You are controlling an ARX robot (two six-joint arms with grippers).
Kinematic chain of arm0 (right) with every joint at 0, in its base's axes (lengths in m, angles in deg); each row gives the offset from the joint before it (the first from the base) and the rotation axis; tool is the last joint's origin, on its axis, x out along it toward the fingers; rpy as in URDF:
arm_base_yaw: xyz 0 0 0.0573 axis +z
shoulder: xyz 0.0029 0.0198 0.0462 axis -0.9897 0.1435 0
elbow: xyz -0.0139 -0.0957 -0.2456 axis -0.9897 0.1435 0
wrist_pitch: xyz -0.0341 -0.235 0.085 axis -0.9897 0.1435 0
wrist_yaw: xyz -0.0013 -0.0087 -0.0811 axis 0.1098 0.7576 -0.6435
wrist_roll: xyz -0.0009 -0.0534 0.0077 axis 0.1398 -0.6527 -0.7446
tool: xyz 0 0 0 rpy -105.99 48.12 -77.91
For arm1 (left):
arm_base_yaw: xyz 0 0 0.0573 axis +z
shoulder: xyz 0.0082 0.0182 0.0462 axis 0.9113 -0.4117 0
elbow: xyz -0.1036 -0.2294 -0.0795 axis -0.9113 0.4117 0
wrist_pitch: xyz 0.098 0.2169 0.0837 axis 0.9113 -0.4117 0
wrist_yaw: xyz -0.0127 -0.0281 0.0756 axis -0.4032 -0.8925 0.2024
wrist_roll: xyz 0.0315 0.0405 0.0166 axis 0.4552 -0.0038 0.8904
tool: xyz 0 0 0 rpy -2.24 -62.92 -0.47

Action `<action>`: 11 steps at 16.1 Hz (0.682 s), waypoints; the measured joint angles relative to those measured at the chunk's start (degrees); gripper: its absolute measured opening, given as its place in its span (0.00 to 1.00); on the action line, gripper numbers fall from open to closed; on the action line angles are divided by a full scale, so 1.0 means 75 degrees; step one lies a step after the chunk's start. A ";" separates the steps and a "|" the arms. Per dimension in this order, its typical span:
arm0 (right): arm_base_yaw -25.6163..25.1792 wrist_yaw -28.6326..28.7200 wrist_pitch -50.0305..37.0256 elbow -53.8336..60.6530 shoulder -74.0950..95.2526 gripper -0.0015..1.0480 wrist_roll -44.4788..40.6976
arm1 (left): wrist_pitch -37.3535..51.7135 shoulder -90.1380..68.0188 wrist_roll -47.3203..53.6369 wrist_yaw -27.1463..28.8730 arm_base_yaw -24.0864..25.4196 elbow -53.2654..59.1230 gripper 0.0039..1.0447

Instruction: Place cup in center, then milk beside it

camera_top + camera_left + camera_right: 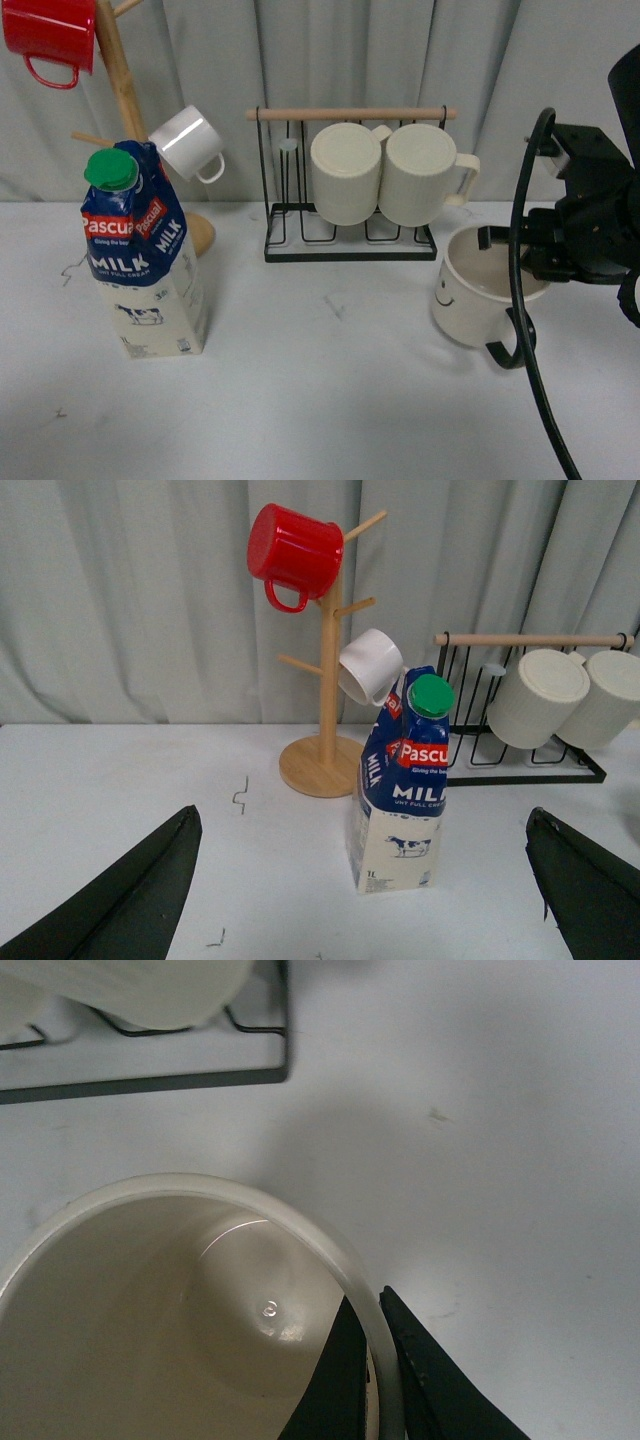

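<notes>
The cup (470, 300), a wide cream mug with a smiley face and a black handle, sits tilted at the table's right, in front of the rack. My right gripper (515, 258) is shut on its rim from above. In the right wrist view the jaws (375, 1360) pinch the rim, one finger inside the cup (150, 1340) and one outside. The milk (145, 270), a blue and cream carton with a green cap, stands upright at the left. In the left wrist view my left gripper (362, 870) is open and empty, its fingers wide on either side of the milk (400, 790) and short of it.
A wooden mug tree (120, 100) behind the milk holds a red mug (50, 40) and a small white mug (190, 143). A black wire rack (350, 240) at the back centre holds two cream ribbed mugs (345, 172). The grey table (320, 380) lies between carton and cup.
</notes>
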 joint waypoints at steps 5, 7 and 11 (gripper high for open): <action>0.1093 -0.0385 0.0650 -0.0697 0.0108 0.03 0.0434 | 0.0003 0.0000 0.0000 0.0003 0.0000 0.0000 0.94; 0.1352 -0.0478 0.0874 -0.0991 0.0402 0.03 0.0644 | 0.0003 0.0000 0.0000 0.0003 0.0000 0.0000 0.94; 0.1504 -0.0673 0.1105 -0.1204 0.0839 0.03 0.0935 | 0.0003 0.0000 0.0000 0.0003 0.0000 0.0000 0.94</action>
